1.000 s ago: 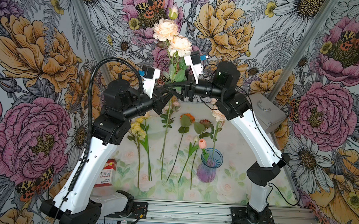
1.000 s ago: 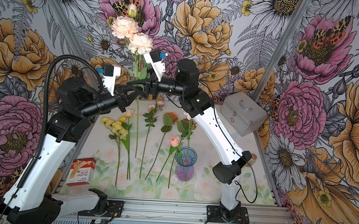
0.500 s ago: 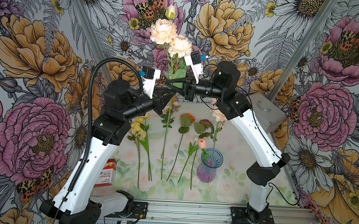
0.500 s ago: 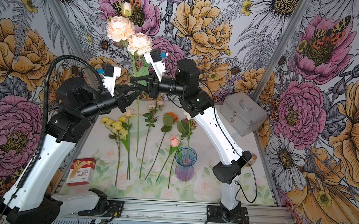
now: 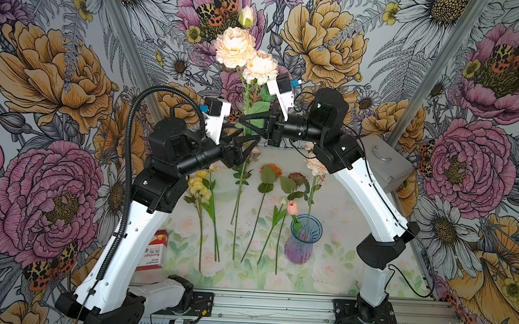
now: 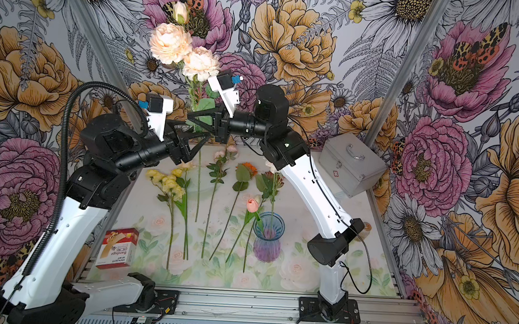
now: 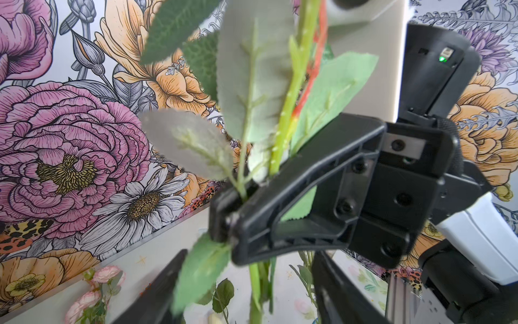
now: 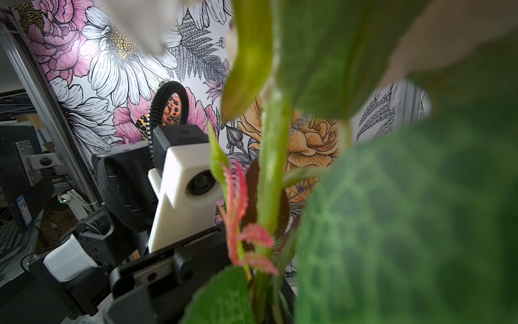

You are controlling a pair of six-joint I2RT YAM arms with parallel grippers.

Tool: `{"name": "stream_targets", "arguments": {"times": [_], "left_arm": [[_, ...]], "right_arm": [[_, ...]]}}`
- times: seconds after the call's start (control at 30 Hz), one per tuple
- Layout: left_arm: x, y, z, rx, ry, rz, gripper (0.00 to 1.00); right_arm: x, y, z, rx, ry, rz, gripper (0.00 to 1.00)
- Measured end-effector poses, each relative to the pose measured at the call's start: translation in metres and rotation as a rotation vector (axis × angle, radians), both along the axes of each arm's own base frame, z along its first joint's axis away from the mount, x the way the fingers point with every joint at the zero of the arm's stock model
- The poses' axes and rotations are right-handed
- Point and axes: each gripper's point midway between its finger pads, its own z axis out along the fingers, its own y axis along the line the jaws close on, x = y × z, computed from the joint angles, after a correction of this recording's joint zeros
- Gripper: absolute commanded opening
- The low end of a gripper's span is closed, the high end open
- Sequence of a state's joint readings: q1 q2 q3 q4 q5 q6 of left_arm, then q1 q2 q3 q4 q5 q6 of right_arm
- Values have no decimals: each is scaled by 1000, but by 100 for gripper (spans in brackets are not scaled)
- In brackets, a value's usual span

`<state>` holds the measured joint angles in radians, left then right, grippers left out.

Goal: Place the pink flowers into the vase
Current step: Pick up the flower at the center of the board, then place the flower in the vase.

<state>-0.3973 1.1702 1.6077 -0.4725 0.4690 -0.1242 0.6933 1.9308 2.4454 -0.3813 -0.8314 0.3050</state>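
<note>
Both top views show you a change of grip. The left gripper [image 5: 249, 136], clamped on the pink spray [image 5: 234, 47] a second ago, now has its jaws spread on either side of the stem. The right gripper [image 5: 243, 120] has closed and pinches that stem just above, nearer the blooms. The spray stands upright, high over the table [image 5: 332, 266] and well apart from the vase [image 5: 302, 244], which holds the tulip [image 5: 292, 207].

flower stem [image 8: 273, 168] close to lens | green leaves [image 8: 406, 224] blurred | white wrist camera [image 8: 190, 179] behind
</note>
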Motion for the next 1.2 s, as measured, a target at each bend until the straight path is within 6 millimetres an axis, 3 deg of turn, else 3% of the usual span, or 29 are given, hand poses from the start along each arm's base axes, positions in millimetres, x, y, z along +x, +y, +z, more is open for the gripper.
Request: {"name": "stream_targets", "arguments": {"times": [0.2,0.43,0.57,0.77,1.0,1.2], "left_arm": [[-6,24,-13,12,-3,82,99],[-5,71,-14,-11,-13,242,99],[1,86,-23,-22,15,305,99],[17,87,-46,-6,79,325,99],[31,85,-60,0,127,330,99],[39,83,-67,1,158,330,99]], "right_arm": [[4,-17,11,11,-23,-43,0],[-14,-79,61,76,-111,-144,0],[-43,-119,97,133,-187,-203,0],[-95,-174,134,198,-277,-293,0],[-146,-221,155,244,-331,-382,0],[-174,-243,156,255,-327,-438,0]]}}
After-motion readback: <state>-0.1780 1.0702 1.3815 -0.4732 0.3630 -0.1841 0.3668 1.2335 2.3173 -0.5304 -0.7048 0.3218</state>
